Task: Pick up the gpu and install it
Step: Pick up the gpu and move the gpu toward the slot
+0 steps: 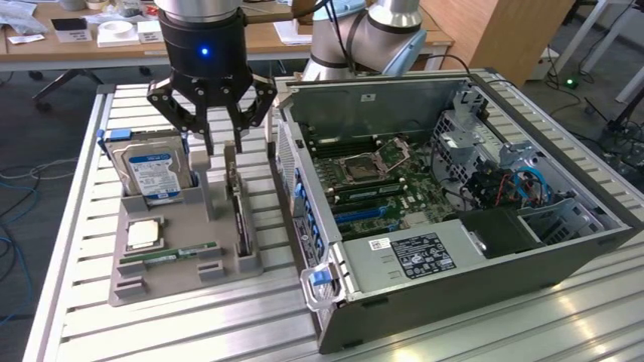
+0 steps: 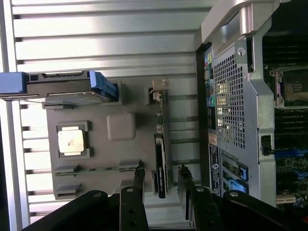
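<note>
The gripper [image 1: 220,142] hangs over a grey holder tray [image 1: 181,280] that lies on a slatted metal table [image 1: 151,328], at the exterior view's left of an open computer case [image 1: 563,249]. Its claw is released: the wrist view shows the two fingers [image 2: 138,185] spread apart, one on each side of the gpu [image 2: 160,149], with a gap between each finger and the card. Nothing is grasped.

The gpu stands on its long edge in a slot of the tray, along the side of the tray nearest the case. It is thin and dark, and its silver bracket [image 2: 160,86] is at the end away from the gripper's fingers in the wrist view. In the exterior view the fingertips are just above the far end of the card, beside a grey upright post [image 1: 207,181] of the tray.

A hard drive [image 1: 151,175] with a blue label stands upright in the tray, on the side away from the case. In front of it a square processor chip [image 1: 144,234] lies flat, and nearer still a slim green memory stick [image 1: 171,256] lies in its own slot.

The case lies on its side with the panel off, so its motherboard [image 1: 367,177] faces up. The card is still in the tray, outside the case.
</note>
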Robot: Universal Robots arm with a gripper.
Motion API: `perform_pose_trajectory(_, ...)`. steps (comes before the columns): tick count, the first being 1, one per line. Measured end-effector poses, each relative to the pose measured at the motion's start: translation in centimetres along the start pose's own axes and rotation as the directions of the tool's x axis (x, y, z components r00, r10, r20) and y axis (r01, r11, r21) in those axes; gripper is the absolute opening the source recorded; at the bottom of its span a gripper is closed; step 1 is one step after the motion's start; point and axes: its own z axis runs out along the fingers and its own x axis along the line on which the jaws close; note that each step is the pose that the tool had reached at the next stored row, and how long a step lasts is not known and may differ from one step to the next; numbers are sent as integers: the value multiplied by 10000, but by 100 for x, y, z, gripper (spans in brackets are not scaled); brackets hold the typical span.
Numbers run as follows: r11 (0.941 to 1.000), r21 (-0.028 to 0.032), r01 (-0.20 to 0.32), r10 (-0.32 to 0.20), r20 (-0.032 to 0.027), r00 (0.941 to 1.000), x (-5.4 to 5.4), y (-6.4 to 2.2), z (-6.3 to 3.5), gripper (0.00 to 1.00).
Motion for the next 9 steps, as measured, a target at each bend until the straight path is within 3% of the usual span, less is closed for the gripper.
perform_pose_trajectory(9,10000,1,0,0,-1,10000,4,-6,137,42)
